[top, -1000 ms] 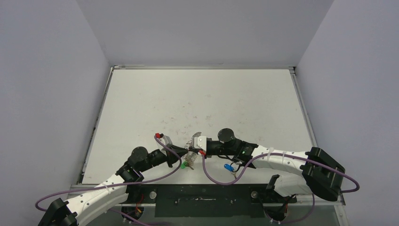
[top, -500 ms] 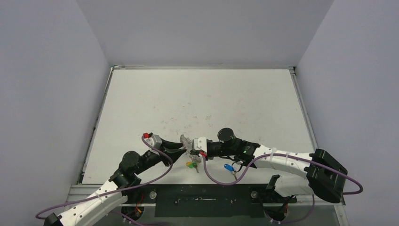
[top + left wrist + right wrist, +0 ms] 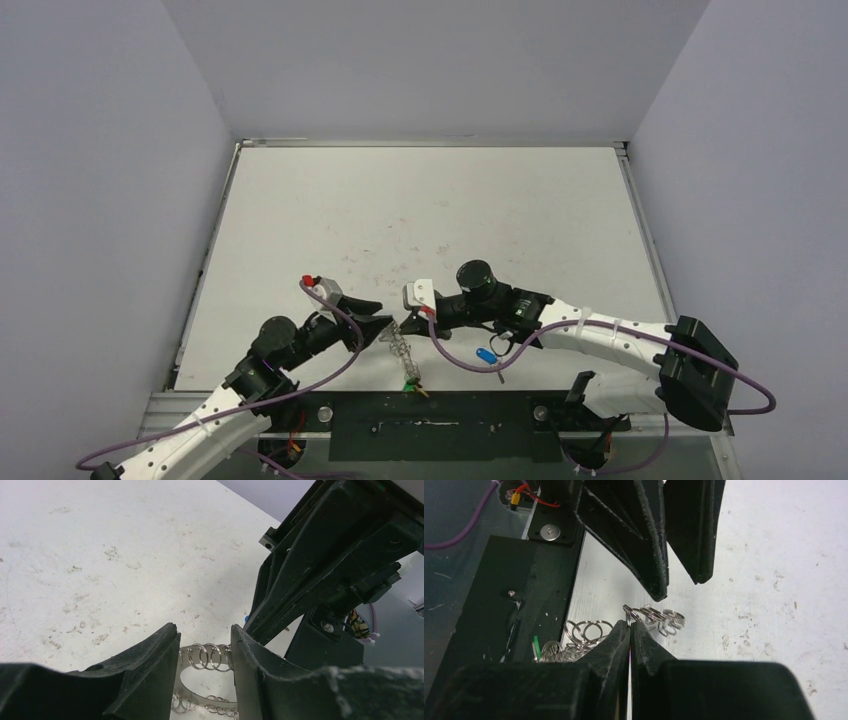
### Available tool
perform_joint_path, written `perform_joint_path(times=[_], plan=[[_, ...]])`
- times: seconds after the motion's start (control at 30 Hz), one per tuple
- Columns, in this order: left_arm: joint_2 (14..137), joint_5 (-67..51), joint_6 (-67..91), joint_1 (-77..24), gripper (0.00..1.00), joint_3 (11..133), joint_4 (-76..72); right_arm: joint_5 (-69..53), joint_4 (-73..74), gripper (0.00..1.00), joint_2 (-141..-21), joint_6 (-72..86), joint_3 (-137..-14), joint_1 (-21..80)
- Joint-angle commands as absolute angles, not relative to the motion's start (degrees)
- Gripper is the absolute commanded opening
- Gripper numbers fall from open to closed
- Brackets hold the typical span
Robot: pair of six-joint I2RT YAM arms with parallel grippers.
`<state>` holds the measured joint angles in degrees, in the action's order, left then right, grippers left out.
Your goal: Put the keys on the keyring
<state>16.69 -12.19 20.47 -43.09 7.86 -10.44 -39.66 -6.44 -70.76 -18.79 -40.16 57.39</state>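
Note:
The keyring (image 3: 400, 350), a silver band edged with small wire loops, hangs from my right gripper (image 3: 407, 326) toward the near table edge. In the right wrist view the right gripper (image 3: 630, 622) is shut on one wire loop of the keyring (image 3: 659, 616). A green-tagged key (image 3: 408, 381) dangles at the ring's low end and also shows in the right wrist view (image 3: 536, 647). A blue-tagged key (image 3: 487, 354) lies on the table under the right arm. My left gripper (image 3: 385, 324) is open just left of the ring; its jaws (image 3: 202, 630) stand apart with the keyring (image 3: 207, 656) seen between them. The other keys are hidden.
The white scuffed table (image 3: 430, 220) extends far behind both arms. A black bar (image 3: 430, 420) runs along the near edge right below the hanging ring. Purple cables (image 3: 345, 335) loop off both wrists.
My right gripper rose with the keyring, whose green-tagged end slid toward the near edge. My left gripper drew back left, then stayed back.

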Motion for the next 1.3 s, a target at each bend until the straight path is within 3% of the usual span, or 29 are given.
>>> perform_joint_path(times=[0.0,0.23,0.47,0.87,1.17,1.27], plan=[[17.72,-11.12,22.13,-43.34,0.41,12.40,-5.83,-40.89,-9.82,0.00,-75.67,-12.27,-45.11,56.69],[16.79,-9.83,23.02,-43.34,0.44,15.20,-0.21,-40.17,-14.33,0.00,-83.97,-6.09,-47.65,55.81],[15.02,-8.70,23.59,-43.33,0.45,14.22,2.44,-38.82,-16.87,0.00,-84.90,-2.72,-46.08,53.08],[20.30,-11.83,24.04,-43.33,0.41,8.78,-12.96,-40.74,-19.00,0.00,-76.61,-5.01,-38.47,51.12],[21.44,-20.55,12.87,-43.39,0.40,-1.59,-33.65,-46.01,-17.26,0.00,-72.39,-12.75,-35.45,50.81],[20.39,-23.78,8.75,-43.45,0.40,-1.99,-33.49,-47.15,-16.04,0.00,-69.73,-16.96,-34.15,50.72]])
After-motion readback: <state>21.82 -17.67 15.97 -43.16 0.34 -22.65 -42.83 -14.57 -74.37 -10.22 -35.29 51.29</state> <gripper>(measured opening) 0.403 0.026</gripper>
